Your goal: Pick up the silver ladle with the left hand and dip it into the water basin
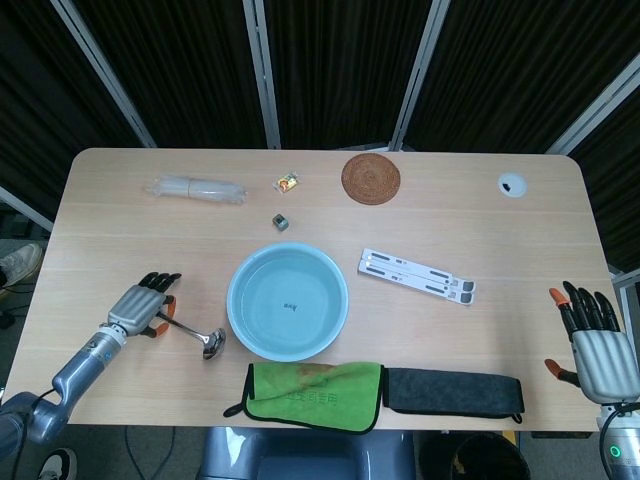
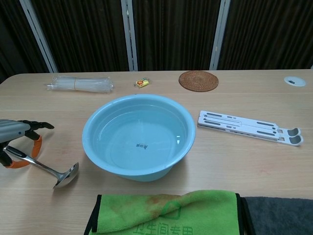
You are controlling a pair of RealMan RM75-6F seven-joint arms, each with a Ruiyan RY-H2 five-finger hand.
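Note:
The silver ladle (image 1: 190,331) (image 2: 45,168) lies left of the light blue water basin (image 1: 288,302) (image 2: 139,137). Its bowl rests on the table near the basin's front left, and its handle slants away to the left. My left hand (image 1: 140,308) (image 2: 15,136) is at the handle's end, which runs between the thumb and the fingers and appears pinched there. The basin holds clear water. My right hand (image 1: 597,345) hovers at the table's front right edge with fingers spread and nothing in it.
A green cloth (image 1: 312,392) and a dark grey pouch (image 1: 455,390) lie along the front edge. A white folding stand (image 1: 416,276) sits right of the basin. At the back are a plastic roll (image 1: 195,188), a sweet (image 1: 289,183), a woven coaster (image 1: 371,177) and a small grey cube (image 1: 281,221).

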